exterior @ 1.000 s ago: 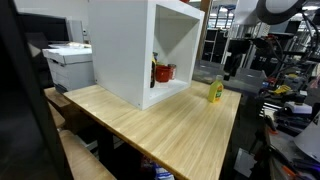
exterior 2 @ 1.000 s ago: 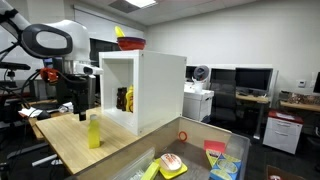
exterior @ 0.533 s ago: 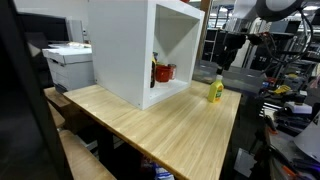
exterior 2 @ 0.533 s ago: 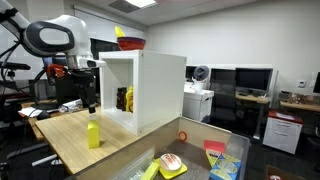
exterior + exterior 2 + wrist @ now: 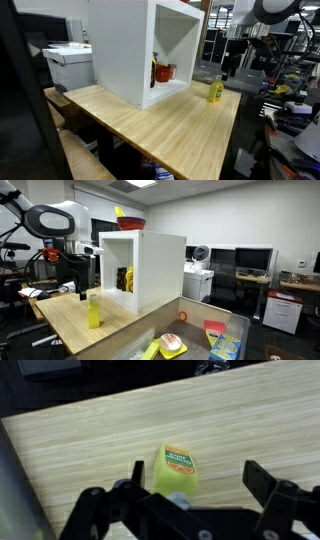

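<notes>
In an exterior view, the bottle is seen upright on the table, the gripper hung just above and beside it. In the wrist view, fingers are spread wide, nothing pinched.

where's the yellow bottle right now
The yellow bottle stands on the wooden table in front of the open white cabinet in both exterior views, below the open fingers.
</notes>
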Controlling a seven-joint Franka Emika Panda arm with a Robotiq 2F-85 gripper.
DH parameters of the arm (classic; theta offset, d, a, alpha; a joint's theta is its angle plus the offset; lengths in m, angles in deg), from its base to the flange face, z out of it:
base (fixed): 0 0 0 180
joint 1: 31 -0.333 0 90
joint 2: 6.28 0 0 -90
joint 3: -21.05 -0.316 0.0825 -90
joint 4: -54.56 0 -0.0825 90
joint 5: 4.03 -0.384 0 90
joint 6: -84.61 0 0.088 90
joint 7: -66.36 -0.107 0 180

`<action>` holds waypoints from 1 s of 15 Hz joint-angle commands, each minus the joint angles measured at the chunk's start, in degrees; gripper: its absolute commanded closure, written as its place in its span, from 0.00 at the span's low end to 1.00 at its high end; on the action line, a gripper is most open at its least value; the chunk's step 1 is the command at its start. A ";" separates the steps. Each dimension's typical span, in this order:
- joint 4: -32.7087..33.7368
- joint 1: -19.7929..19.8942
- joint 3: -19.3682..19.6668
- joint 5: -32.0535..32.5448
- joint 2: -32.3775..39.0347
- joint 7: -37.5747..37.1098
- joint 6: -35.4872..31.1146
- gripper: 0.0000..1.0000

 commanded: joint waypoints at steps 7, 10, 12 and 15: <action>0.08 0.62 -1.59 -1.74 3.79 -10.62 -7.76 0.00; 0.12 0.75 -2.11 -1.25 4.41 -12.83 -7.91 0.00; 0.14 0.96 -2.40 -1.06 4.73 -14.37 -8.09 0.02; 0.15 1.34 -2.83 -0.33 5.18 -16.11 -8.29 0.28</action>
